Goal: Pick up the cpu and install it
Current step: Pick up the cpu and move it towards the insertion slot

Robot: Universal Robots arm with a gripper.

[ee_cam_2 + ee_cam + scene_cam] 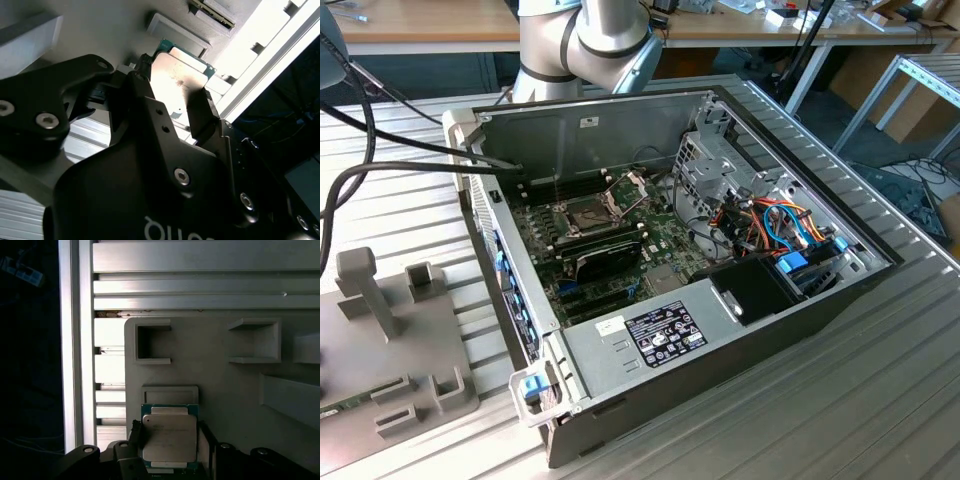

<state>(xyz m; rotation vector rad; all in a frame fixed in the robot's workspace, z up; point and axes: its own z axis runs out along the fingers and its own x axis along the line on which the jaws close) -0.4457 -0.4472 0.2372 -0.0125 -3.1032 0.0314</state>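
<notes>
- A grey holder tray (380, 380) lies on the ribbed metal bench (880, 400) at the exterior view's left.
- In both wrist views, the cpu (169, 437) (180, 82) sits silver top up over this tray (220, 385), just beside a shallow rectangular recess (170, 394).
- The claw (170, 435) (173, 84) is clenched on the cpu. Its dark fingers (206, 442) stand against two opposite edges of the chip.
- The open computer case (720, 330) lies on its side at the centre of the exterior view, near the tray, with the arm (585, 40) behind it.
- Inside the case, the socket (590, 212) has its metal frame (625, 188) hinged up.
- Orange and blue wires (775, 222) bunch at the case's end toward the exterior view's right.
</notes>
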